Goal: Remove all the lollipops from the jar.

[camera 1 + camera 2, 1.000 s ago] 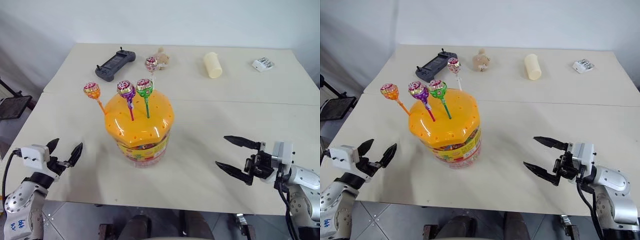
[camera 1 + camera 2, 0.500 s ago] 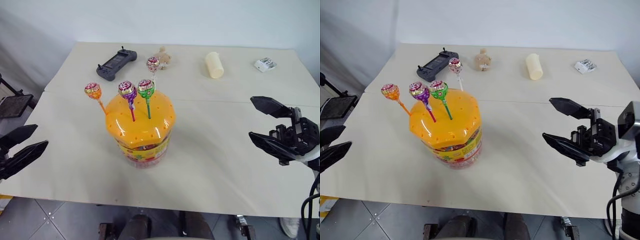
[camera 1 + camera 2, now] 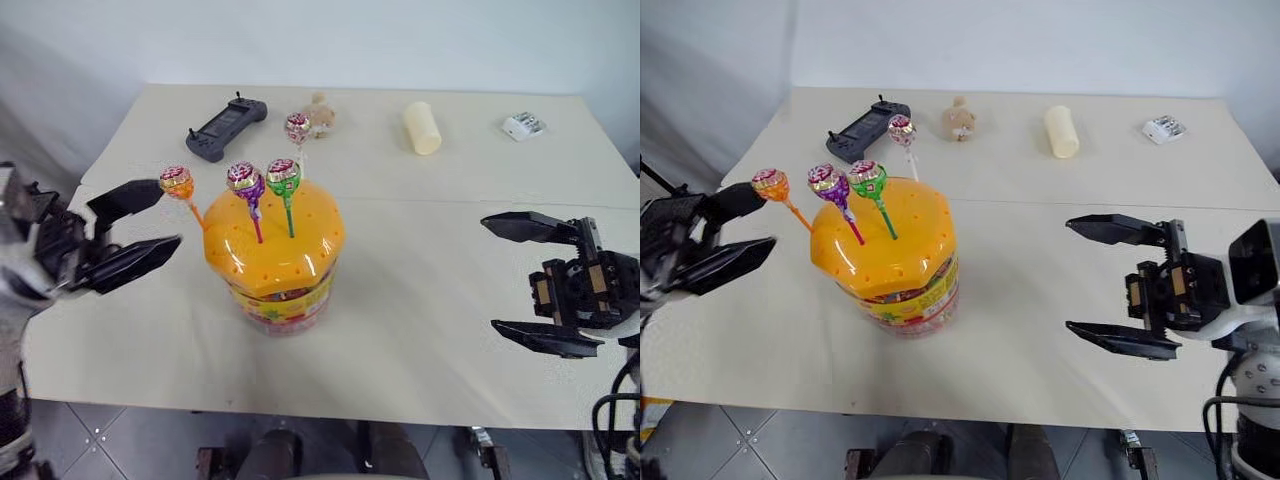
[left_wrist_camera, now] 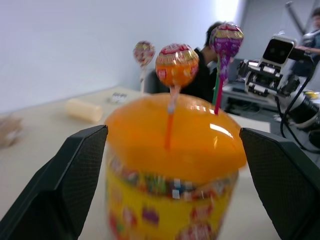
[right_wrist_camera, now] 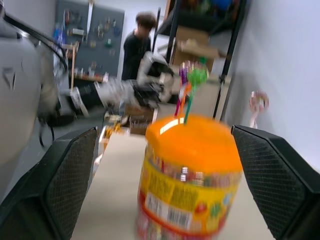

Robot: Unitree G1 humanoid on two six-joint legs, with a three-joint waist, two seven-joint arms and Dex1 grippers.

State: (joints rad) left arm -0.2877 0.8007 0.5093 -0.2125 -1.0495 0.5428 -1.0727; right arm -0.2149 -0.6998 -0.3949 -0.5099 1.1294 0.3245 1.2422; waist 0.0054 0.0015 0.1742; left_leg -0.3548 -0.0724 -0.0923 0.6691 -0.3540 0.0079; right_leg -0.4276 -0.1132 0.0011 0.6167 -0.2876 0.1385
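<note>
On the table point(image 3: 420, 300) centre, jar point(image 3: 275, 260), four lollipops point(image 3: 283, 176) standing in its lid, left gripper point(image 3: 135, 226) spread just left, right gripper point(image 3: 535, 280) spread, well right, both empty.

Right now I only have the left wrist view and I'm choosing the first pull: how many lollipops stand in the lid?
Observer: Four; a green lollipop stands right beside the purple lollipop, which hides its head from you.
Operator: Where is the pinkish-white one planted?
Observer: The pinkish-white lollipop stands at the far edge of the lid, toward the plush toy.
Operator: And the right gripper?
Observer: The right gripper is open, well right of the jar, touching nothing.
</note>
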